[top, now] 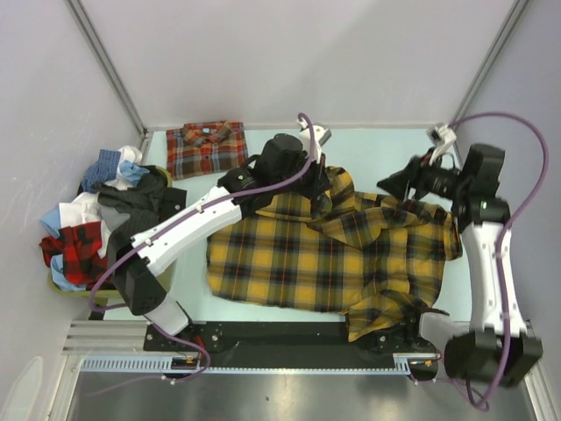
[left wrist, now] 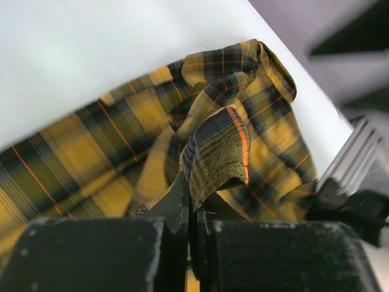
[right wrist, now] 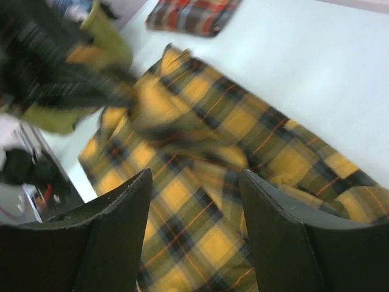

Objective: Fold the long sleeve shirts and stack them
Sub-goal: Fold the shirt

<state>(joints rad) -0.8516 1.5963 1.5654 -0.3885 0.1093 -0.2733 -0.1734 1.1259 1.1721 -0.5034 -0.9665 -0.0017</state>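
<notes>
Left fingers (left wrist: pixel 178 204) are clenched on a raised fold of the yellow shirt (top: pixel 298 259), which lies spread across the middle of the counter (top: pixel 377 145). Right fingers (right wrist: pixel 130 207) hang released over its far right part. The red shirt (top: pixel 206 147) lies folded at the far left.

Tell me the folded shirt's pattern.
The folded shirt is red-orange plaid with dark stripes, clearest in the top view.

TOP: fixed, overhead, from the near side, looks down on the whole table (top: pixel 377 145) | LEFT WRIST: very near, past left gripper (left wrist: pixel 193 210) onto yellow-and-black shirt (left wrist: pixel 91 152) | RIGHT WRIST: higher, oblique, past right gripper (right wrist: pixel 196 176), blurred | SHARED: that shirt, all three views
</notes>
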